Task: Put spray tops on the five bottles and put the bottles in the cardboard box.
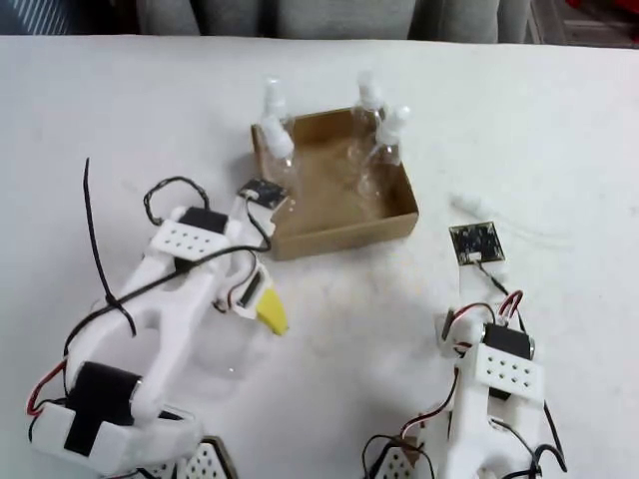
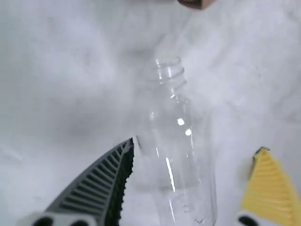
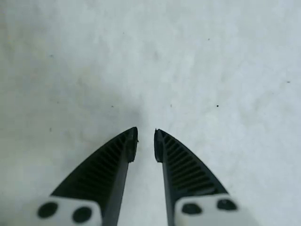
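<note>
A clear bottle [image 2: 181, 141] without a top sits between the fingers of my left gripper [image 2: 196, 146], which is open, a grey finger [image 2: 110, 181] on one side and a yellow finger [image 2: 265, 181] on the other. Its open neck points away from the gripper. From above, that gripper [image 1: 258, 301] is just in front of the cardboard box [image 1: 344, 228]. Four bottles with white spray tops [image 1: 277, 135] stand in the box. A loose spray top [image 1: 467, 205] lies right of the box. My right gripper [image 3: 146, 132] hangs over bare table, open by a narrow slit and holding nothing.
The right arm [image 1: 504, 371] stands at the front right, its camera board [image 1: 474, 241] near the box's right corner. A black cable [image 1: 100, 249] loops up from the left arm. The table [image 1: 120, 110] is white.
</note>
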Controlling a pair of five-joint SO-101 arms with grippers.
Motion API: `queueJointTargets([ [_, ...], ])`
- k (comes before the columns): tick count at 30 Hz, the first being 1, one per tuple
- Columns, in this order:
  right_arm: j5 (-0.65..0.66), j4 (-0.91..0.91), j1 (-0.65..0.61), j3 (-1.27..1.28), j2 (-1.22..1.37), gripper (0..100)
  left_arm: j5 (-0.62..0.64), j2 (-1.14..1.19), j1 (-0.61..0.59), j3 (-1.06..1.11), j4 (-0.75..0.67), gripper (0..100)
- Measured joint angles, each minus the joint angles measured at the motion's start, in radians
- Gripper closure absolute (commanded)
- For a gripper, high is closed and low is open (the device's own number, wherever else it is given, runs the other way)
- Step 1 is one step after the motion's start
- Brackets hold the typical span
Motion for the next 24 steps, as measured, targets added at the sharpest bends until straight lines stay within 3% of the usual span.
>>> queueJointTargets([
  [14,0.000,0.000,0.000,0.000,0.000,96.8,0.000,0.000,0.035,0.166,-0.186,65],
  [20,0.000,0.000,0.000,0.000,0.000,96.8,0.000,-0.003,0.058,0.209,-0.239,79],
  [24,0.000,0.000,0.000,0.000,0.000,96.8,-0.002,-0.009,0.071,0.209,-0.242,72],
])
